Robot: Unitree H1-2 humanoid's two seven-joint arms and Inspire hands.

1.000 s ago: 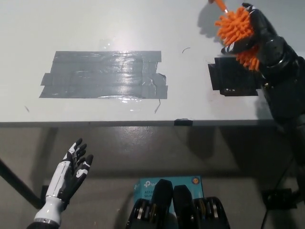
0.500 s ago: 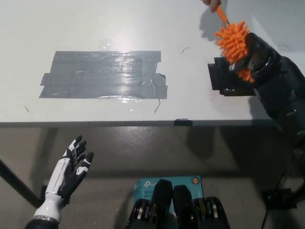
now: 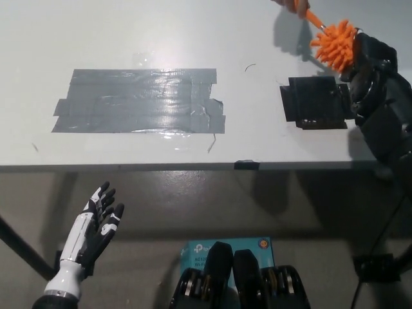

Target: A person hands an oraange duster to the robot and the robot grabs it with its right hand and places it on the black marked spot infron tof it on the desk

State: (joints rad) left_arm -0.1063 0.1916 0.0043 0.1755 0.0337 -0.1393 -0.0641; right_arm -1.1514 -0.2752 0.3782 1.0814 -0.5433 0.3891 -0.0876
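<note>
With the duster (image 3: 335, 44) at one o'clock of the mark (image 3: 313, 103), pressed against the right hand (image 3: 372, 72) whose finger closure could not be told while a person (image 3: 285, 3) gripped the handle, a drop off the mark was risked; the left hand (image 3: 96, 222), fingers apart, was rested at seven o'clock.

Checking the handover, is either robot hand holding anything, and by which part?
The right hand is against the duster's orange bristle head; whether it grips cannot be told. A person's hand has the handle. The left hand holds nothing.

Orange on black up in the corner

Bright orange duster (image 3: 334, 45), black right hand (image 3: 372, 77), black tape square (image 3: 312, 103), shiny grey tape patch (image 3: 138, 101), pale maybe off-white desk (image 3: 77, 32), white-and-black left hand (image 3: 96, 222).
</note>
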